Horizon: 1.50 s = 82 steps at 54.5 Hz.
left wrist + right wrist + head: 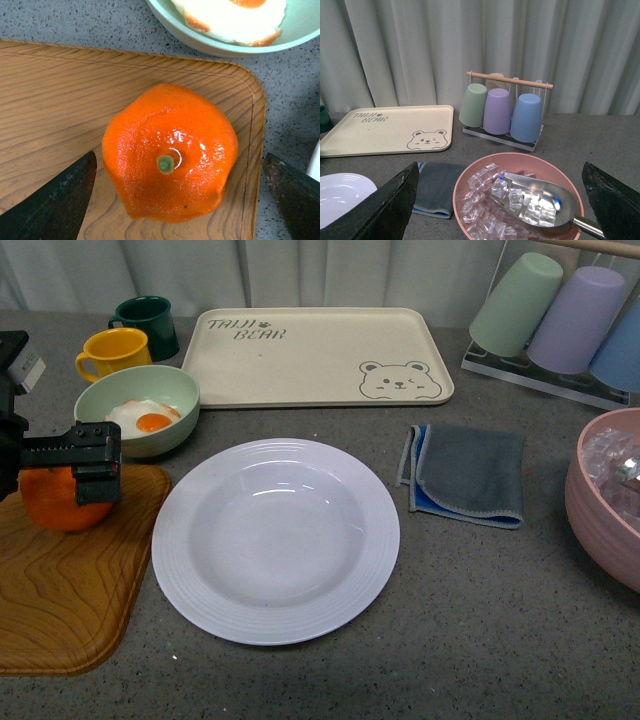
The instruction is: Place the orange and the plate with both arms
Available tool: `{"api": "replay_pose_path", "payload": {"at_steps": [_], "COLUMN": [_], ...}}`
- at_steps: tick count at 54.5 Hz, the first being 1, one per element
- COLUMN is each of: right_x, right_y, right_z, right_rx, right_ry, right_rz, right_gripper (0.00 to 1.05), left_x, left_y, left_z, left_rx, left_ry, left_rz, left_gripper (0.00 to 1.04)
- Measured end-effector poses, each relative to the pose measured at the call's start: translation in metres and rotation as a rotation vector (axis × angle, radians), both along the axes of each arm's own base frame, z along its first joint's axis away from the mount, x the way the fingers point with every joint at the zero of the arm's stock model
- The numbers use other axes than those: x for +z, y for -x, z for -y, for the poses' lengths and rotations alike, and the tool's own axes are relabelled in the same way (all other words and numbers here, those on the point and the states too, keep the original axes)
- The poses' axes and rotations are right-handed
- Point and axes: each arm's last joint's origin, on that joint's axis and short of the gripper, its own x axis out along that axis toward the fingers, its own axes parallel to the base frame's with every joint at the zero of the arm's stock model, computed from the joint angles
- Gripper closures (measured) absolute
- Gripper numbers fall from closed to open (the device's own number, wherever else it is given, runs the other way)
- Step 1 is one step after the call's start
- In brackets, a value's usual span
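The orange (pixel 55 502) sits on a wooden tray (pixel 60 610) at the left, stem mark up. My left gripper (pixel 88 462) is lowered around it, open. In the left wrist view the orange (pixel 170 152) lies between the two spread fingers (pixel 60 200), which do not touch it. The white ridged plate (pixel 180 540) lies empty at the table's middle, right of the wooden tray. My right gripper (pixel 500 175) is out of the front view; it is open and empty facing a pink bowl of ice (pixel 517 200). The plate's edge (pixel 340 192) also shows in the right wrist view.
A pale green bowl (pixel 100 400) with a fried egg stands behind the orange, with a yellow mug (pixel 112 352) and a dark green mug (pixel 148 325) beyond. A beige bear tray (pixel 310 355), a grey cloth (pixel 470 472), the pink bowl (pixel 600 510) and a cup rack (pixel 560 315) lie to the right.
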Motion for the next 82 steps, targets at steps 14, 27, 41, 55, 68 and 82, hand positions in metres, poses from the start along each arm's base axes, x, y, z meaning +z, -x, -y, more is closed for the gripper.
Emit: {"api": "replay_pose_path", "payload": {"at_steps": [14, 27, 41, 55, 68, 82], "right_x": [0.0, 0.0, 0.0, 0.0, 0.0, 0.0], "right_y": [0.0, 0.0, 0.0, 0.0, 0.0, 0.0], "right_z": [0.0, 0.0, 0.0, 0.0, 0.0, 0.0], "right_rx": [0.0, 0.0, 0.0, 0.0, 0.0, 0.0], "right_ry": [0.0, 0.0, 0.0, 0.0, 0.0, 0.0], "right_rz": [0.0, 0.0, 0.0, 0.0, 0.0, 0.0], "right_gripper": [0.09, 0.09, 0.09, 0.09, 0.09, 0.09], "left_x": [-0.006, 0.005, 0.039, 0.026, 0.013, -0.002], "left_y": [-0.002, -0.001, 0.014, 0.027, 0.018, 0.015], "left_z": [-0.002, -0.001, 0.035, 0.096, 0.135, 0.144], "left_rx": [0.006, 0.008, -0.06, -0.217, -0.281, -0.294], "left_ry": [-0.011, -0.003, 0.076, 0.085, 0.065, 0.054], "left_rz": [-0.014, 0.009, 0.112, 0.065, 0.039, -0.009], "left_gripper": [0.32, 0.54, 0.57, 0.57, 0.57, 0.57]}}
